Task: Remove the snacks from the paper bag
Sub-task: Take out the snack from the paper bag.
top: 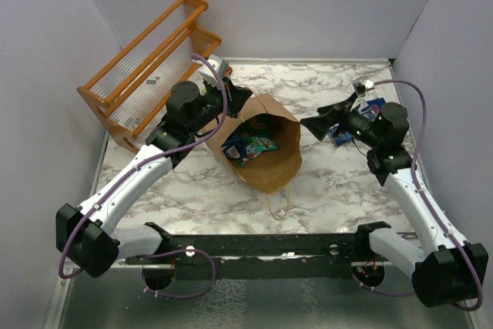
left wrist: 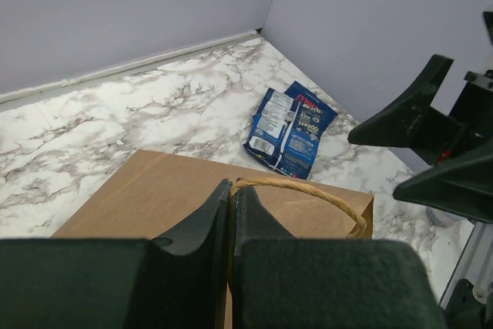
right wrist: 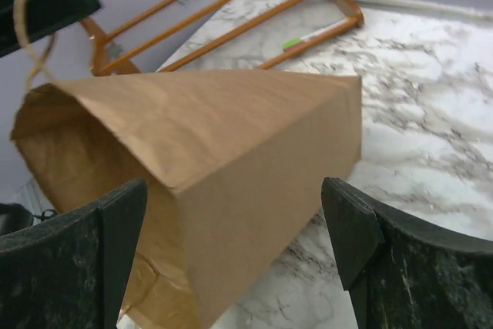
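1. Pinching tight, the left hand has its fingers closed on the twisted loop handle at the upper rim of the paper bag; from the left wrist view the loop comes out right at the fingertips.
2. The paper bag sits in the middle of the marble surface, tipped over, with its mouth gaping toward the overhead camera and its creased brown side showing.
3. Down inside that mouth you can see the snacks, teal-green and blue packets bunched together against the bag's lower wall.
4. A second handle trails loose on the surface toward the near edge.
5. Over on the right, the right hand is spread wide with nothing between its fingers, just beside the bag's right side and pointed at it.
6. From its own camera, the right hand's two dark fingers frame the bag without touching it.
7. Two dark blue packets are out of the bag, lying flat on the surface near the far right corner, behind the right hand.
8. An orange wooden rack leans in the far left corner, well apart from the packets.
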Available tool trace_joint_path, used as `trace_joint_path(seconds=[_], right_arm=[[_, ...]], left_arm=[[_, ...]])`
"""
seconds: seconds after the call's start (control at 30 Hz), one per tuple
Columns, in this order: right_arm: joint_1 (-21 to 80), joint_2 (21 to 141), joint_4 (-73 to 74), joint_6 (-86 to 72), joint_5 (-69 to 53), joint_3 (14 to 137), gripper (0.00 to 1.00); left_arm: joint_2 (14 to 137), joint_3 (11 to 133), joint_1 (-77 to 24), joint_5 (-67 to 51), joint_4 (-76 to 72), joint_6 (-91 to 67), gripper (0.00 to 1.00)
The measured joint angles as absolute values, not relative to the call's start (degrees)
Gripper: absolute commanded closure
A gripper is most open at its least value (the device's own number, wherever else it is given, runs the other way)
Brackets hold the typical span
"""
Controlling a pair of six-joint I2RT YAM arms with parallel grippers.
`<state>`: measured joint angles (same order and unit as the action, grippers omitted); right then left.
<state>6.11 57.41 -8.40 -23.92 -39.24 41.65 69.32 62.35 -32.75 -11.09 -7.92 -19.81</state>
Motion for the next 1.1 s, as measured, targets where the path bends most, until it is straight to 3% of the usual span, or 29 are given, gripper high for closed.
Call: trace_joint_path(seconds=[0.4, 0.53, 0.67, 1.1], right_arm=[[32.58, 50.33, -5.69, -4.21, -34.24, 42.65, 0.14], [41.23, 51.44, -6.74, 3.86, -29.3, 40.97, 0.26], [46.48, 57.36, -10.57, 12.62, -22.59, 39.24, 0.34], [48.69, 83.44, -34.74, 27.05, 1.37, 35.24, 0.51]], left_arm=[[69.32, 62.35, -32.75, -11.07, -7.92, -19.81, 1.0], [69.34, 62.35, -32.75, -11.09, -7.9, -19.81, 1.0], [69.34, 62.35, -32.75, -11.07, -7.92, -19.81, 1.0], [69.36, 62.35, -32.75, -11.11, -7.92, -20.01, 1.0]])
